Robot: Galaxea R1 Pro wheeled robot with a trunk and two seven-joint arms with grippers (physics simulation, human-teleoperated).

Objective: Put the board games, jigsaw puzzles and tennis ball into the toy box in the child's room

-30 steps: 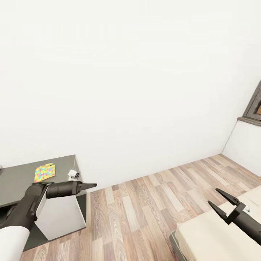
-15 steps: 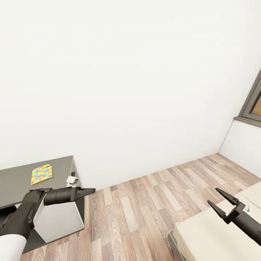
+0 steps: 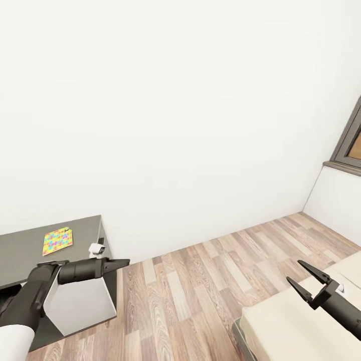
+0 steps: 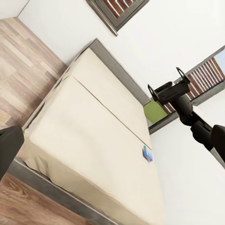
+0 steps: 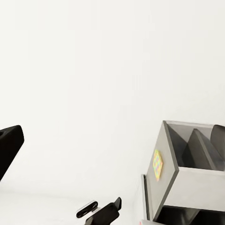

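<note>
One jigsaw puzzle (image 3: 57, 240), a multicoloured square, lies flat on a dark grey-topped white unit (image 3: 20, 255) at the left; the right wrist view shows the puzzle (image 5: 158, 164) too. My left gripper (image 3: 125, 262) hangs in front of that unit's corner, over the floor, open and empty. At the lower right my right gripper (image 3: 300, 274) stands open above the bed (image 3: 296, 321), holding nothing. In the left wrist view green grass shows through the window beyond the beige mattress (image 4: 93, 131), and a small light blue board game (image 4: 148, 153) lies near its edge.
Wood-plank floor (image 3: 200, 286) runs between the unit and the bed, up to a bare white wall. A small white part (image 3: 97, 247) sits on my left gripper. A dark-framed window (image 3: 353, 145) is at the right edge.
The head view has swung slightly to the right, sliding the unit and puzzle leftward. My left gripper has dropped a little lower. The right gripper holds its pose.
</note>
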